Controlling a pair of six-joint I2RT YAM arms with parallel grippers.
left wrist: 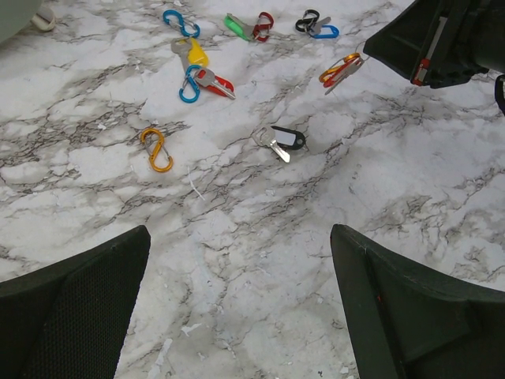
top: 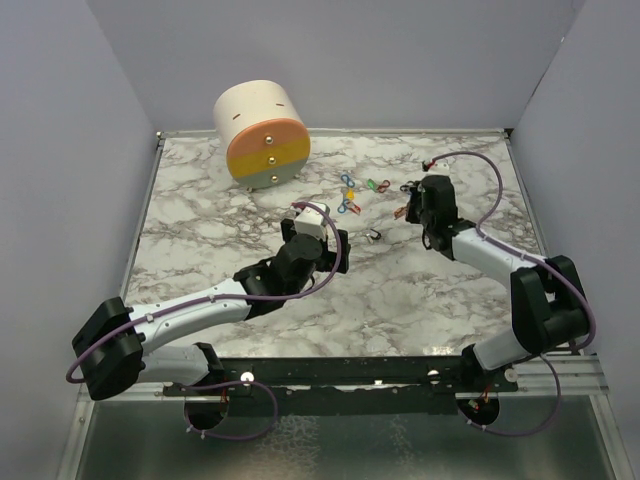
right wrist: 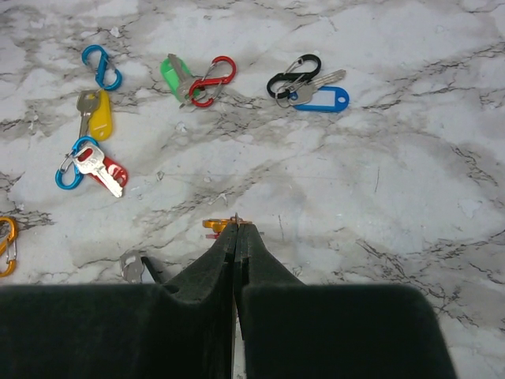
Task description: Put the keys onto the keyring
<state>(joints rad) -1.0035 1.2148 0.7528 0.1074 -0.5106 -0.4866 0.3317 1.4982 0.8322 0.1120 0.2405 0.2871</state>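
Several small keys lie at the back middle of the marble table (top: 200, 220). A yellow-headed key (left wrist: 192, 54) lies alone. A red one (left wrist: 215, 80) is on a blue figure-8 clip, a green one (left wrist: 235, 25) on a red clip, and a blue tag key (left wrist: 323, 31) on a black clip. A black-headed key (left wrist: 286, 140) lies loose ahead of my left gripper (left wrist: 239, 237), which hovers wide open over bare marble. My right gripper (right wrist: 236, 229) is shut on an orange clip keyring (right wrist: 218, 226), seen as orange keyring (left wrist: 341, 69) with a silvery piece along it.
A cream drum (top: 262, 135) with an orange, yellow and grey face stands at the back left. A loose orange clip (left wrist: 156, 150) and a loose blue clip (left wrist: 180, 22) lie left of the keys. Grey walls close the table's sides.
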